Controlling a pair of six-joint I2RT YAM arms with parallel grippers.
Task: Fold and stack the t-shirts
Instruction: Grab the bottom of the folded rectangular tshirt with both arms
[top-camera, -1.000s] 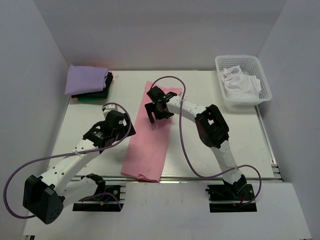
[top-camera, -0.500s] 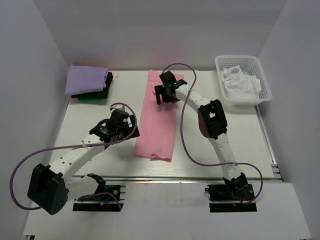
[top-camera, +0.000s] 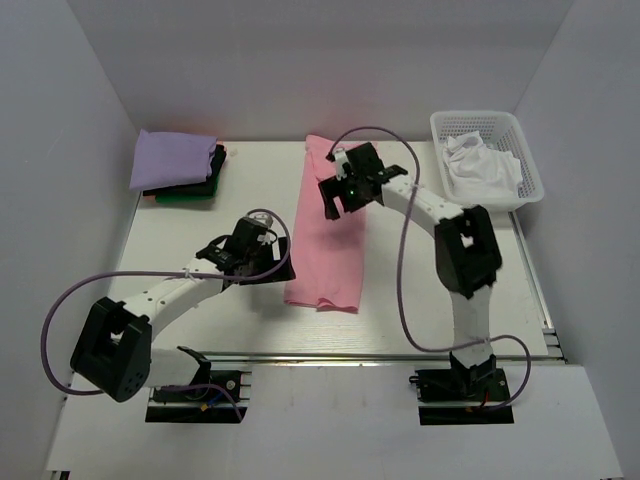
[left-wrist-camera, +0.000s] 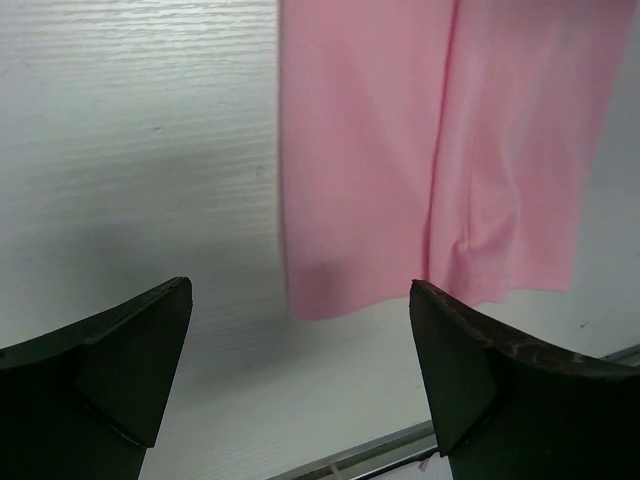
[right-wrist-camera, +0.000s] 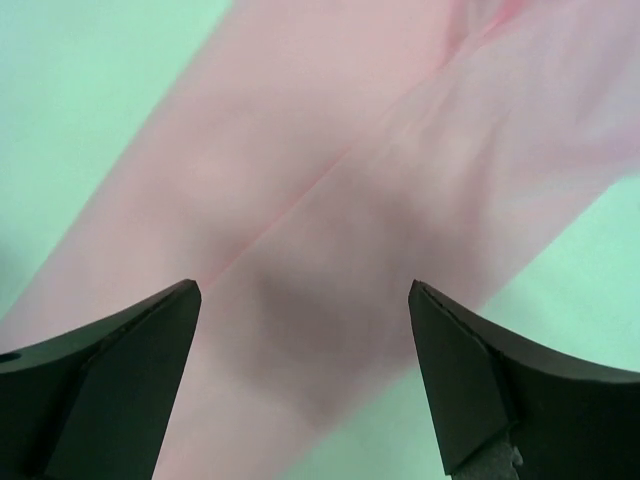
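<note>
The pink t-shirt lies flat on the table as a long narrow strip folded lengthwise, running from the far edge toward me. My right gripper hovers over its upper half, open and empty; the right wrist view shows pink cloth below the spread fingers. My left gripper is open and empty, just left of the strip's near end; in the left wrist view the pink hem lies beyond the fingers. The lavender t-shirt sits folded on black and green ones at the far left.
A white lattice basket with white cloth stands at the far right. The table's near metal rail runs in front of the arm bases. Grey walls close in on both sides.
The pink strip has slid away from the near edge and its near end has swung right. My right gripper moved farther and right; my left gripper moved right toward the strip's near end.
</note>
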